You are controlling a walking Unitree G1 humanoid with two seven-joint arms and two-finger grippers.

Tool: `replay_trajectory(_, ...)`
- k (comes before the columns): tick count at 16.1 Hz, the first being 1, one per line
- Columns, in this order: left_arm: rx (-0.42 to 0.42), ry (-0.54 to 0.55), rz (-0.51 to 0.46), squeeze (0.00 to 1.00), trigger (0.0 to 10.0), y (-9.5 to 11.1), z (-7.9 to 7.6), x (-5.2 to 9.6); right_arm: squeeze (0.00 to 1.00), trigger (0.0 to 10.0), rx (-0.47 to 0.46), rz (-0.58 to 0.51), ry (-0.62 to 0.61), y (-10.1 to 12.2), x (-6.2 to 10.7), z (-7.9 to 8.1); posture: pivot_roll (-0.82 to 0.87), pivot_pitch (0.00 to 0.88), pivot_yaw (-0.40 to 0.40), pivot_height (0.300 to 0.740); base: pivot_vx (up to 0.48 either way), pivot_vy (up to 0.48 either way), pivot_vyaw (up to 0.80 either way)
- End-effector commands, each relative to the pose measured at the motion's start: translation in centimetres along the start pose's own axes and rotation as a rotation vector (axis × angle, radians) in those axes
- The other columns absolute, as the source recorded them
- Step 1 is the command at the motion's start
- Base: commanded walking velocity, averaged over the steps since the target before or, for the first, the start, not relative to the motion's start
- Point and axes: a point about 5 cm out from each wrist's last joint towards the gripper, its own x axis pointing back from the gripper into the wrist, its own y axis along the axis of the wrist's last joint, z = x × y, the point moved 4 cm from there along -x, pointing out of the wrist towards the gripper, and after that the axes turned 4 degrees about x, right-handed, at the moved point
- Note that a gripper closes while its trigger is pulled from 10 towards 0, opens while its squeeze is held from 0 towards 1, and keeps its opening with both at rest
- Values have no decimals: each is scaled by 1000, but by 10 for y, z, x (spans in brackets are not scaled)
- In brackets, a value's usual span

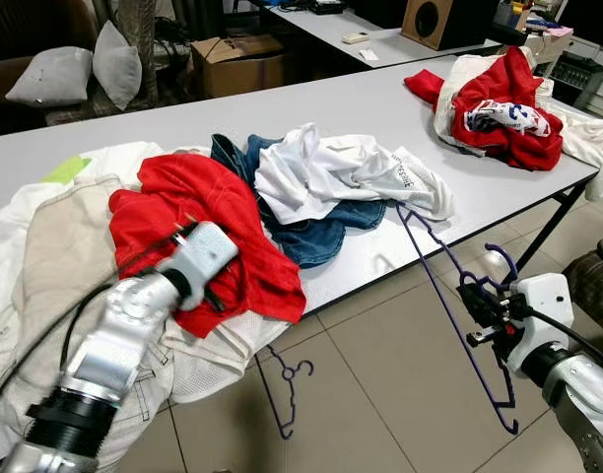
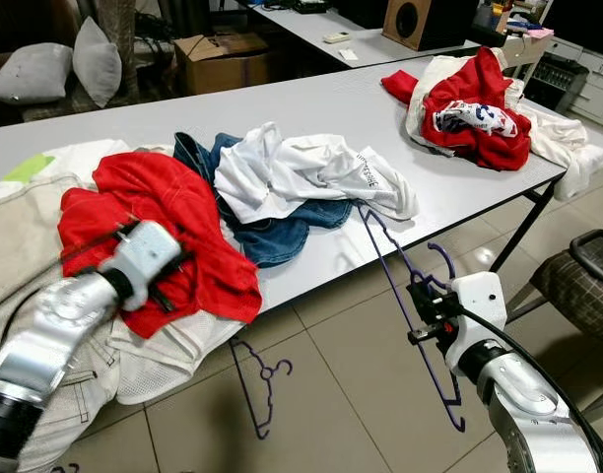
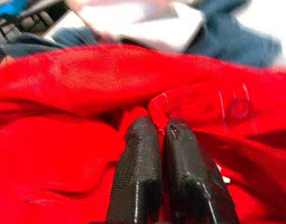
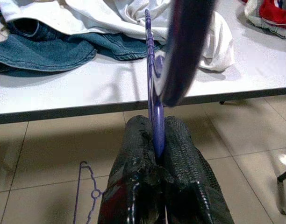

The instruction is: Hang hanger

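at 4 o'clock in the left eye view, the right gripper (image 1: 476,313) is clamped on the purple hanger (image 1: 449,305), off the near edge of the white table (image 1: 380,108). the hanger's long axis runs from about 11 o'clock, where one end touches the white shirt (image 1: 331,172) at the table edge, down to 5 o'clock over the floor tiles. the left gripper (image 1: 215,296) lies at 8 o'clock on the red garment (image 1: 198,212), well apart from the hanger. a second hanger (image 1: 285,389) lies on the floor at 6 o'clock.

right eye view: same layout. the right arm is the arm at the hanger; the denim garment (image 2: 272,236) lies between the red garment and the white shirt.

left wrist view: the left gripper's black fingers (image 3: 138,177) are pressed together, tips touching red cloth; whether a fold is pinched between them cannot be told.

right wrist view: the right gripper's fingers (image 4: 185,154) are closed on the hanger wire, which runs straight ahead from the tips toward the table edge.

judgement: no rail or hook for hanging can be seen, so the direction to carry the hanger is undetermined.
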Motion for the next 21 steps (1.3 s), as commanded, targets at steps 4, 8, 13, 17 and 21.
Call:
replay_trajectory(4,63,29,-356,0,0,80,58,23,0,10000,12,-52,6,10,-6,1,-105,0,-53,740,0,0,0)
replay_trajectory(8,77,223,-508,0,0,124,128,47,0,10000,-1,-83,-7,16,-11,-1,-95,0,-50,740,0,0,0)
replay_trajectory(13,28,217,-498,0,0,138,140,44,0,10000,-22,-146,-3,28,-11,2,-99,0,-26,740,0,0,0)
replay_trajectory(17,103,180,-371,0,0,120,114,0,0,10000,-45,-272,233,56,-5,38,-101,0,-26,740,0,0,0)
replay_trajectory(21,221,70,-296,0,0,117,55,-62,0,10000,-26,-235,220,51,-11,38,-102,0,-22,740,0,0,0)
